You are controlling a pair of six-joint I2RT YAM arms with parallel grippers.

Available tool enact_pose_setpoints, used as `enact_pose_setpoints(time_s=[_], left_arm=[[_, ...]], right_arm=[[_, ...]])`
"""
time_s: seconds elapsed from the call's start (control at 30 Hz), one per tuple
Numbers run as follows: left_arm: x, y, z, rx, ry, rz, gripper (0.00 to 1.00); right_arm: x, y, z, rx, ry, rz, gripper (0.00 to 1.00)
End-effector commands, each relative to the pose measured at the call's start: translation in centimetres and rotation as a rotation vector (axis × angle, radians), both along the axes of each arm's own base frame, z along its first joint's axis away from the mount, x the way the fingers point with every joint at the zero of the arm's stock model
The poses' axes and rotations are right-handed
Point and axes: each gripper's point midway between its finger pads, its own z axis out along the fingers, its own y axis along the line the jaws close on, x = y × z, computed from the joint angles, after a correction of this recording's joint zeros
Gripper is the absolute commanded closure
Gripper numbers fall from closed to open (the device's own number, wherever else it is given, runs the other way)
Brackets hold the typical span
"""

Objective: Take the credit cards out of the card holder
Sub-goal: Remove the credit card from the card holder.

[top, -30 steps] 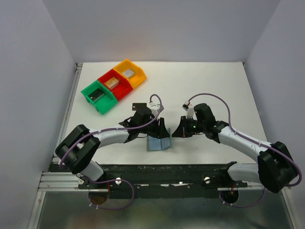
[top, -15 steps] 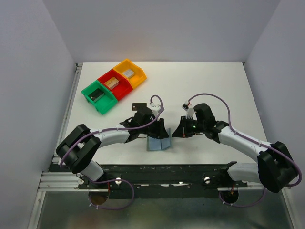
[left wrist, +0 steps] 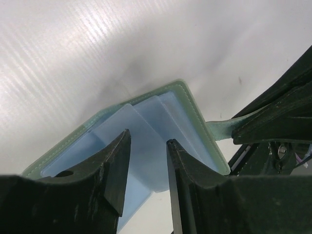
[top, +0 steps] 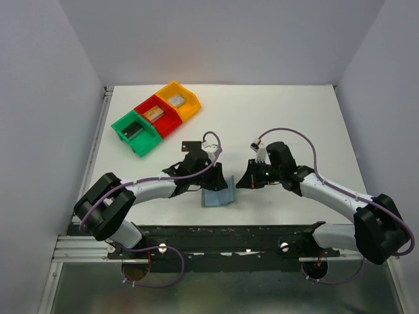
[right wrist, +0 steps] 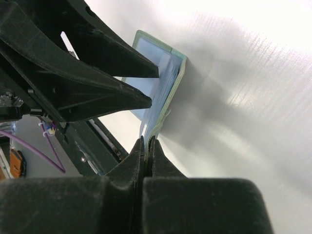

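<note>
The card holder (left wrist: 187, 114) has a grey-green edge with a line of tiny stitches, and it is pale blue inside. The card (left wrist: 129, 131) in it is pale blue too. The left end effector (left wrist: 148, 139) and the right end effector (right wrist: 147, 140) are black. The tabletop (top: 294, 111) is white with thin, faint stripes. The green bin (top: 148, 145), the red bin (top: 171, 125) and the yellow bin (top: 192, 104) each have a block inside. The left arm (top: 152, 187) and right arm (top: 327, 191) are white with black joints, and their cables (top: 308, 140) are purple.
</note>
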Motion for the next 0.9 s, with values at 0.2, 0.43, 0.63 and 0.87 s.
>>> enact_pose_setpoints(time_s=[0.2, 0.43, 0.63, 0.87], left_arm=[[1.1, 2.8, 1.4, 0.051, -0.081, 0.151, 0.5], [2.6, 5.1, 4.0, 0.048, -0.191, 0.283, 0.43], [1.5, 1.0, 6.8, -0.1, -0.204, 0.116, 0.41], [0.5, -1.6, 6.0, -0.082, -0.171, -0.008, 0.41]], right_arm=[[0.3, 0.4, 1.2, 0.033, -0.02, 0.014, 1.0], [0.1, 0.4, 1.2, 0.031, -0.021, 0.021, 1.0], [0.2, 0.7, 1.9, 0.057, -0.03, 0.035, 1.0], [-0.1, 1.4, 4.2, 0.117, -0.065, 0.069, 1.0]])
